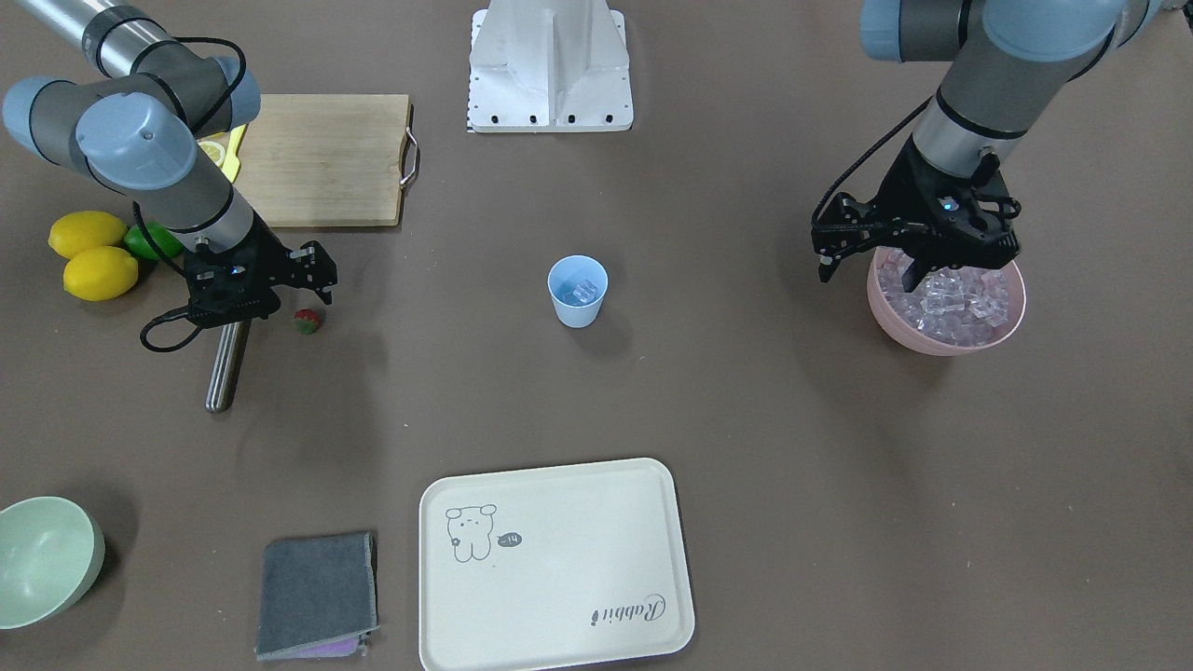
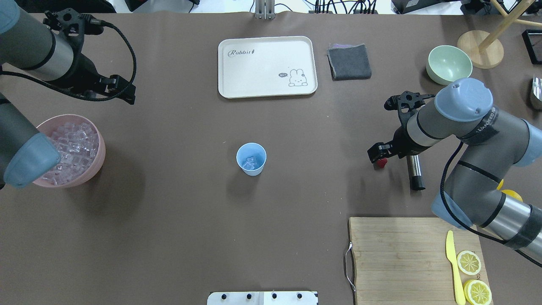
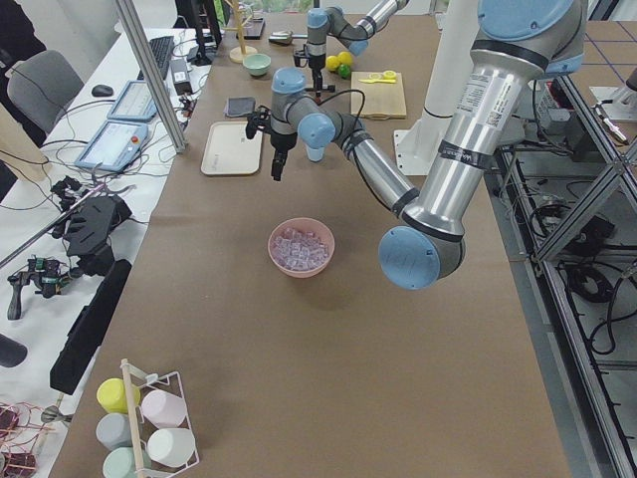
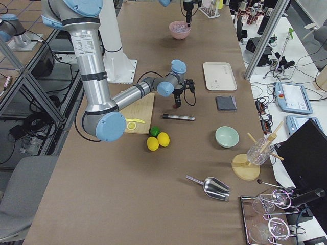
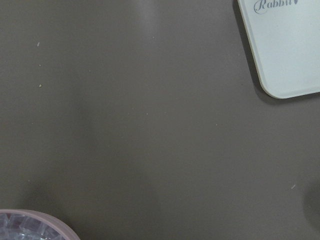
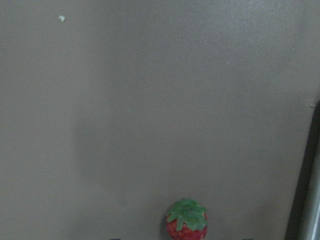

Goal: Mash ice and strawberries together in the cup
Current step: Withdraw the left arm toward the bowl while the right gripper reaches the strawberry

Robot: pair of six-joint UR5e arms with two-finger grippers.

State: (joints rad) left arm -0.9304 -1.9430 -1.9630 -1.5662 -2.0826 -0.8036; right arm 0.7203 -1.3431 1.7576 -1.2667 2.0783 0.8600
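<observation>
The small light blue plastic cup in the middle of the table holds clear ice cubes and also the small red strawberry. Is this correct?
Not quite. The small light blue plastic cup holds only clear ice cubes; the small red strawberry lies on the table, outside it, as the overhead exterior view shows.

Opposed overhead and front cameras share the cup (image 2: 252,170).

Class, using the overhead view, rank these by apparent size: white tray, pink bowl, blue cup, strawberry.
1. white tray
2. pink bowl, though partly hidden
3. blue cup
4. strawberry
</observation>
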